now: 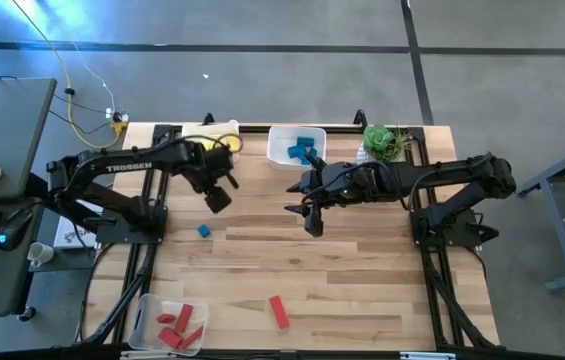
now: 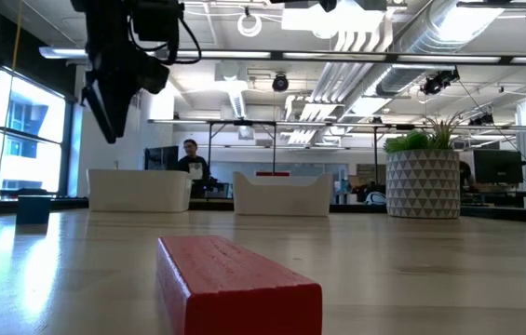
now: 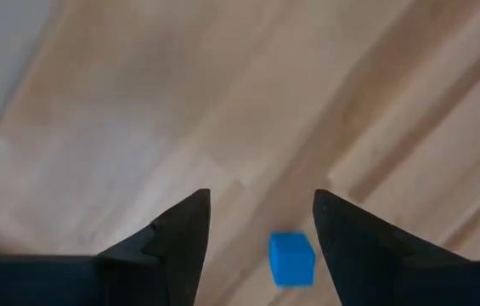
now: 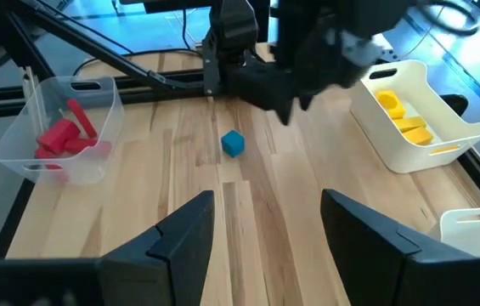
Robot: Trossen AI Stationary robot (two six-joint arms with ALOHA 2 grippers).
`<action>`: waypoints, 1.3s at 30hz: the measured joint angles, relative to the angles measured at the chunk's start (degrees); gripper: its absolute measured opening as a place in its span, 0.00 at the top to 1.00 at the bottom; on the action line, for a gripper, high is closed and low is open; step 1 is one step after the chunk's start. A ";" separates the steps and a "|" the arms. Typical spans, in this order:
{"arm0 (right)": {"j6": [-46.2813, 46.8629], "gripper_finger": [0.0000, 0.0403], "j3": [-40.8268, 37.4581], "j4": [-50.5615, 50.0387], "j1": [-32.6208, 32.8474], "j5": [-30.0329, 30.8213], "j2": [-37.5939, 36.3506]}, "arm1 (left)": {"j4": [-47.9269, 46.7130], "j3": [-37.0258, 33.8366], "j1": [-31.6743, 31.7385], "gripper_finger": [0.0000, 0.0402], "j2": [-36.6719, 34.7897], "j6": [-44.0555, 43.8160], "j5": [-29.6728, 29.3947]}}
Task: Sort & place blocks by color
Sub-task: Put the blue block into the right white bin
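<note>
A blue cube (image 1: 203,231) lies alone on the wooden table, left of centre. My left gripper (image 1: 218,197) hangs open above the table just beyond it, pointing down; in the left wrist view the cube (image 3: 291,258) shows below, between the two fingers, untouched. A red bar (image 1: 278,311) lies flat near the front edge and looms large in the low view (image 2: 235,284). My right gripper (image 1: 308,212) stands open in mid-air over the table's centre, holding nothing. In its wrist view the cube (image 4: 233,142) lies ahead of it.
A clear bin (image 1: 170,325) with red blocks sits at the front left. At the back stand a white bin (image 4: 414,115) with yellow blocks, a white bin (image 1: 297,147) with blue blocks and a potted plant (image 1: 387,142). Bare wood lies between cube and red bar.
</note>
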 joint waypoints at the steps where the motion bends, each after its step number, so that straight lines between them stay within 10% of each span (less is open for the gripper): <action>1: 0.00 0.49 0.00 0.00 0.00 0.00 0.00 | -0.95 0.00 -1.22 0.51 0.00 -0.01 0.00; 17: -0.02 0.49 -0.02 0.07 0.00 0.00 0.00 | -0.49 -7.40 -15.88 0.46 0.02 -18.12 0.24; 39: -0.02 0.49 -0.02 0.11 0.00 0.00 0.00 | 10.16 -17.77 -18.18 0.46 0.63 -23.32 2.69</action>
